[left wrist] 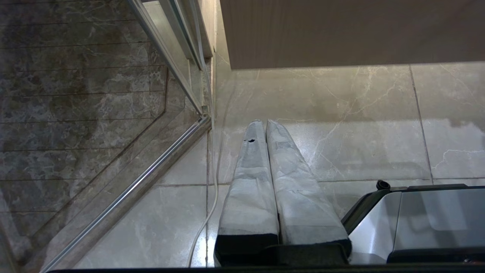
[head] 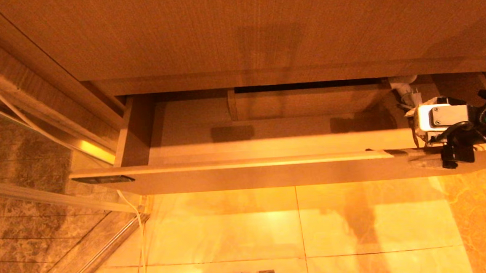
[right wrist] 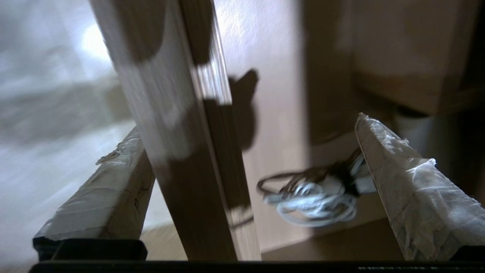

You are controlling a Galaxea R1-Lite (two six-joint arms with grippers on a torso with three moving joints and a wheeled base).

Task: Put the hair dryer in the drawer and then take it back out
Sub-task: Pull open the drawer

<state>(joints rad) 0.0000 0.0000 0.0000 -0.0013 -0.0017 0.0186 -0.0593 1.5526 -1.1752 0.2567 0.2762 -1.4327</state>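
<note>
The wide shallow light wood-grain drawer bore a small dark rectangular label; a coiled white cord lay inside; the glossy floor tiles were pale and marbled.

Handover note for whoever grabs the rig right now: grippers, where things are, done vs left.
Right gripper: open, holding nothing, straddling the front panel at the right end of the drawer.
Left gripper: shut, empty, parked pointing down at the floor tiles, not in the head view.
Drawer: pulled open under the counter.
Hair dryer: inside the drawer at its right back corner; only a white part shows, with a coiled cord on the drawer floor nearby.
Done: dryer is in the drawer, released.
Left: judging by this, pull the drawer further open, reach in, grasp the dryer and take it back out.
</note>
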